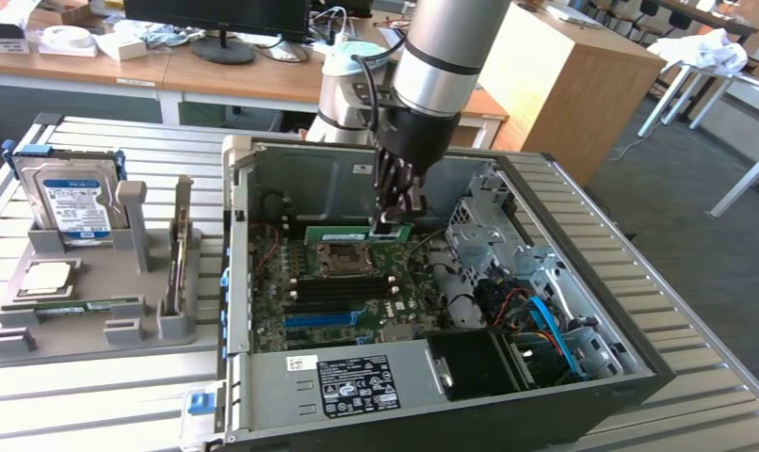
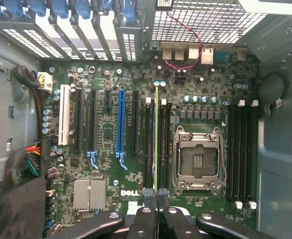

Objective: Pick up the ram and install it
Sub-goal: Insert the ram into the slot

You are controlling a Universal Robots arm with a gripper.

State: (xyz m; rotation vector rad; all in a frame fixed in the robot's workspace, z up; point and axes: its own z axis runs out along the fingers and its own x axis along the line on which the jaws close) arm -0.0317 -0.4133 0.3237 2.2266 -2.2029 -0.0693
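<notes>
My arm's grey metal tube is cut off by the frame edge in the exterior view, and it hides part of the back wall of the open computer case [image 1: 631, 348]. My claw [image 1: 398, 215] reaches down inside the case, pressed together on the ram stick [image 1: 395, 229]. A long green strip of the stick shows under my dark fingers there.

In the wrist view the ram stick [image 2: 157, 139] is seen edge-on, a thin green line running out from between my black fingertips, so its flat face and any sticker are hidden. My claw [image 2: 157, 196] is cut off by the frame, with only the fingers and knuckles showing. The stick stands above the green circuit board [image 2: 106, 134], in line with the long black slots [image 2: 148, 144] beside the square metal chip socket [image 2: 196, 159]. Its lower edge does not yet touch a slot.

The board is crowded with small round parts, a long blue slot [image 2: 120, 124] and a ribbed silver block [image 2: 89, 193].

To the exterior view's left, on the slatted metal table [image 1: 706, 377], a matte grey tray [image 1: 90, 330] holds an upright hard drive [image 1: 75, 207], a square silver chip [image 1: 47, 276] and a second green stick [image 1: 72, 306] lying flat.
</notes>
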